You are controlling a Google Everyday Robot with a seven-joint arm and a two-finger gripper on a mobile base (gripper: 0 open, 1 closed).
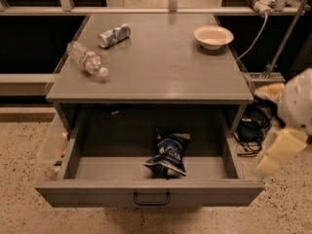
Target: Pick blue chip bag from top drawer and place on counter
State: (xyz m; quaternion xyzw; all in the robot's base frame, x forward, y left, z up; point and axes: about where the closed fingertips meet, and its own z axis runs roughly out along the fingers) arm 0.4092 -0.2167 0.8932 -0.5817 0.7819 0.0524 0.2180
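The top drawer is pulled open, its dark handle at the front centre. The blue chip bag lies crumpled inside it, just right of the middle and near the front. The grey counter sits above the drawer. My gripper shows as pale cream parts below a white arm segment at the right edge. It is outside the drawer, beside its right front corner, well apart from the bag and holding nothing that I can see.
On the counter lie a clear plastic bottle at the left, a crushed silver can behind it and a white bowl at the back right. Dark cables lie on the floor at the right. A translucent bin stands left of the drawer.
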